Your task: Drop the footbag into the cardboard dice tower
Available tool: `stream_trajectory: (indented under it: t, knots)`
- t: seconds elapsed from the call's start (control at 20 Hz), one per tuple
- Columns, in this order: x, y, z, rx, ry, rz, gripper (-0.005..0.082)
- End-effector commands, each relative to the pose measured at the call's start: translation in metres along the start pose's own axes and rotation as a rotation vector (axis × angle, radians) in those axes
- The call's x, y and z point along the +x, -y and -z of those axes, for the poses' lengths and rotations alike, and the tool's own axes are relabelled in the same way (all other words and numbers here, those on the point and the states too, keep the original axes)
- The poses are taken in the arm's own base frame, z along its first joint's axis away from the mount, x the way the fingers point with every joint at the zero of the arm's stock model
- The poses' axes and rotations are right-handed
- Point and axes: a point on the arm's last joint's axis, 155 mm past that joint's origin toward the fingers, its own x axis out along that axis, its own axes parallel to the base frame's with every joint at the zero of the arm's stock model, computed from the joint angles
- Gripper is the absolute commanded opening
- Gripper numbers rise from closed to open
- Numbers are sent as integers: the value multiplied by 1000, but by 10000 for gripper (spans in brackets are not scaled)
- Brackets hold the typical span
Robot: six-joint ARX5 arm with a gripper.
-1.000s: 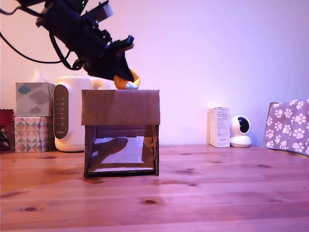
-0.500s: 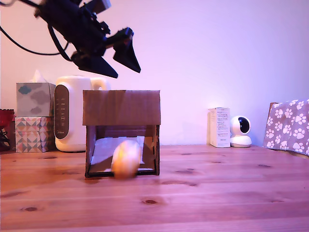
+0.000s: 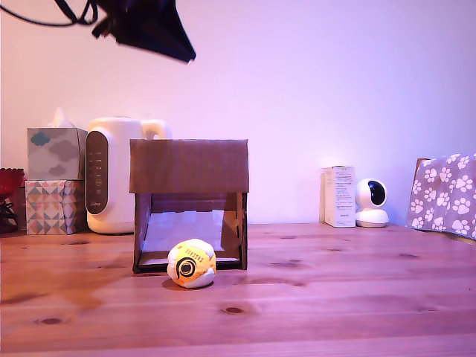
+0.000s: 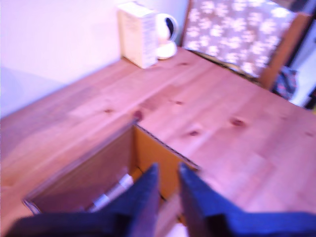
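The footbag (image 3: 191, 262), orange-yellow and white with its dark round logo facing the camera, rests on the wooden table just in front of the cardboard dice tower's (image 3: 188, 167) lower opening. My gripper (image 3: 182, 46) hangs high above the tower toward the exterior view's left, blurred and holding nothing. In the wrist view my gripper (image 4: 168, 173) shows its dark fingers (image 4: 145, 195) drawn almost together with only a narrow slit between them, above the tower's open top (image 4: 86, 180). The footbag is out of the wrist view.
Behind the tower stand a cream appliance (image 3: 111, 175) and stacked tissue boxes (image 3: 53, 178) at the exterior view's left. A white carton (image 3: 338, 195), a small white camera (image 3: 370, 202) and a paw-print cloth (image 3: 445, 195) are at the right.
The gripper let go of the footbag over the tower's top. The ball dropped through, rolled out of the front opening and stopped on the table. The gripper rose and its fingers drew together.
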Motion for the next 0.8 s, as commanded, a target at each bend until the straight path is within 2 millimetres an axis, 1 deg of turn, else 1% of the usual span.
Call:
stream_trajectory:
  t: [0.0, 0.1, 0.3, 0.6, 0.75]
  knots:
    - [-6, 10, 18, 12, -7, 19, -24]
    - [-16, 17, 26, 15, 30, 27, -24]
    - [-32, 31, 55, 21, 87, 65, -24]
    - [-47, 36, 102, 9, 156, 57, -24]
    - [-55, 30, 129, -31, 152, 18, -24]
